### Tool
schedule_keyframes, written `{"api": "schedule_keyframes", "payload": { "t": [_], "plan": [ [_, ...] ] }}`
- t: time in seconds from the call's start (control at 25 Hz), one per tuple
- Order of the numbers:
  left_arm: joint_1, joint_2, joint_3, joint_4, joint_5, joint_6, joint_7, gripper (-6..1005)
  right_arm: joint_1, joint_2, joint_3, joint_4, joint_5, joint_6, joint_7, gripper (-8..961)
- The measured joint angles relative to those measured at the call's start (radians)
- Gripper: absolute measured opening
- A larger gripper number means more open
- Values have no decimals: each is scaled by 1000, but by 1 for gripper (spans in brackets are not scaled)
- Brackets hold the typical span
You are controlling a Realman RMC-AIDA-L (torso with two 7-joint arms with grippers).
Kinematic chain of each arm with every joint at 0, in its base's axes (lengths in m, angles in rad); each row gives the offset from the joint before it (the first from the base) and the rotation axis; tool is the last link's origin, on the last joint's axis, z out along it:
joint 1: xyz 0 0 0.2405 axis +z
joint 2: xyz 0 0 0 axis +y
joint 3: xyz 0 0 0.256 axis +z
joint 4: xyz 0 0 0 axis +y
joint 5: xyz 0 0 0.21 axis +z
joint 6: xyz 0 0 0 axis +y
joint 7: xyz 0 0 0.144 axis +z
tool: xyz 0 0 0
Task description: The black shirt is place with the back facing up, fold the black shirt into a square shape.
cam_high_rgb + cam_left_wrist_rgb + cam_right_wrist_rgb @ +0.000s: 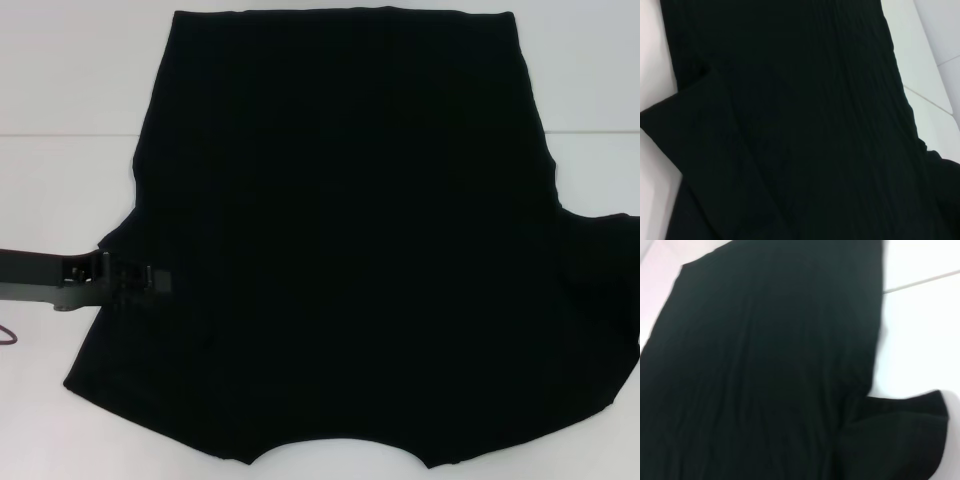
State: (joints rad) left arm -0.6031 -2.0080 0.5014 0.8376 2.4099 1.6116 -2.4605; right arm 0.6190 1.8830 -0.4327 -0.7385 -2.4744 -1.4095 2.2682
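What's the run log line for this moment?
black shirt: flat on table, unfolded | left gripper: at shirt's left edge | right gripper: out of view

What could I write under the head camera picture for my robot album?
A big plain black soft-fabric T-shirt lies spread on a white table while the robot's left gripper reaches its left edge.

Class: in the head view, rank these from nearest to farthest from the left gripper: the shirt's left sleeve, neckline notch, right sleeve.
Left gripper reaches in from the left, over the black shirt.
1. Left sleeve, beside it.
2. Neckline notch, near edge.
3. Right sleeve, opposite side.
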Motion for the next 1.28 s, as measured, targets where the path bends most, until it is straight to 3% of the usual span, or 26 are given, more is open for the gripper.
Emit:
{"api": "schedule_keyframes", "payload": {
  "t": [0.28, 0.6, 0.8, 1.12, 1.28],
  "plan": [
    [0, 0, 0, 0, -7, 1, 0, 331, 18, 6, -23, -1, 5, -37, -72, 1],
    [0, 0, 0, 0, -21, 5, -6, 331, 54, 15, -218, -2, -4, 34, -134, 0],
    [2, 0, 0, 0, -43, 19, -8, 331, 69, 21, -289, -2, -7, 89, -135, 0],
    [7, 0, -24, 0, -54, 27, -5, 332, 54, 3, -246, -7, -9, 94, -107, 0],
    [8, 1, -25, 0, -54, 28, -4, 332, 59, 6, -238, -37, -9, 94, -114, 0]
  ]
}}
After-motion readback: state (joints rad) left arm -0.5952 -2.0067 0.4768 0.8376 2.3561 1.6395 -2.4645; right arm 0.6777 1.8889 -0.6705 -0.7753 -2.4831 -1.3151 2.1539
